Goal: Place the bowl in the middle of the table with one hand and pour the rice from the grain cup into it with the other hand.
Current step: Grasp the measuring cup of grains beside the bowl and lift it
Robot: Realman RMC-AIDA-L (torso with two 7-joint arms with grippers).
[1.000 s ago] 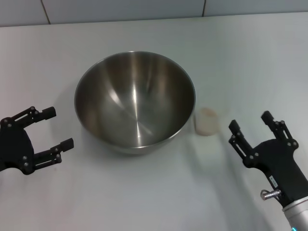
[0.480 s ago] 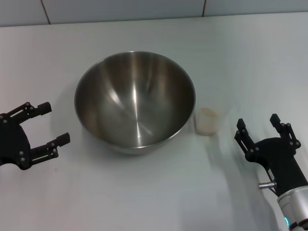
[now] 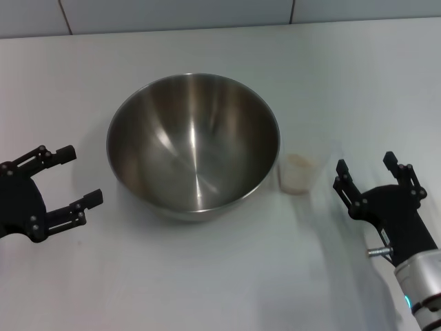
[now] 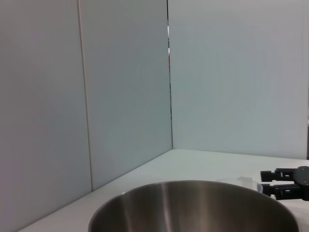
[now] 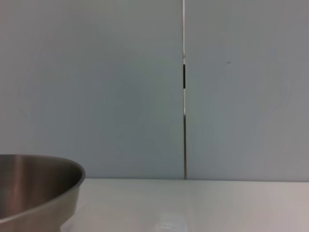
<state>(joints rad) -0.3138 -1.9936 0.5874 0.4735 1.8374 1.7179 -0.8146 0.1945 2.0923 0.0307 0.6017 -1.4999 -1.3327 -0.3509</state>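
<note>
Bowl sits upright at frame centre on the white desk, inside bare steel. Grain cup stands just beside bowl's right rim, lower-right of centre, w/ pale rice inside. Left gripper at lower left of frame, fingers spread & released, pointing toward the bowl, apart from it, holding nothing. Right gripper at lower right, fingers spread wide, near the cup but not touching. In left wrist view, bowl rim fills bottom edge; right gripper shows far off at right edge.
</note>
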